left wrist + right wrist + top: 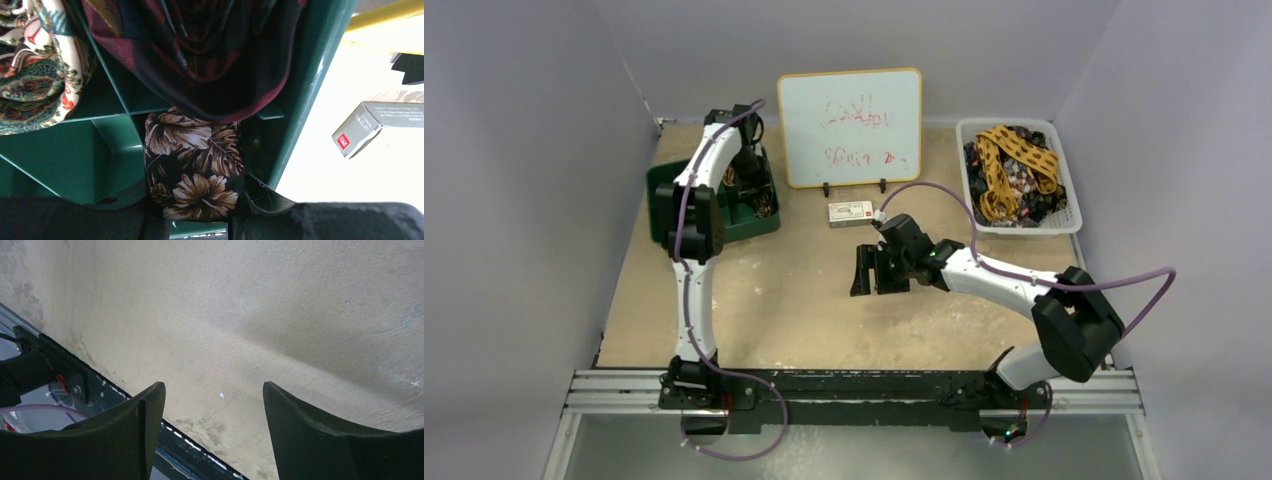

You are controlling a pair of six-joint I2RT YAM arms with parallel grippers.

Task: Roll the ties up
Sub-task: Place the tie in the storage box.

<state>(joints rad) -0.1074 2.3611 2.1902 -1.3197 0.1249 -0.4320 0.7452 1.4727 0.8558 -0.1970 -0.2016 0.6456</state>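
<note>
Left gripper [195,222] in green bin [295,100], far-left of table [804,320]; leaf-print coil [192,165] between jaws, compartment tight, hemmed by outer wall and divider; coil's long side runs away from gripper; pinched or merely flanked, cannot tell; right gripper [214,405] spread, empty, over open mid-table.

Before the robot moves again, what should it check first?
1. The rolled leaf-print tie is sitting inside a compartment of the green organizer: ok.
2. The left claw is free of that tie: cannot tell. The tie lies right between its fingers.
3. The right claw is open with nothing in it: ok.
4. There are more ties to roll in the white basket: ok. A mustard tie lies on top.
</note>
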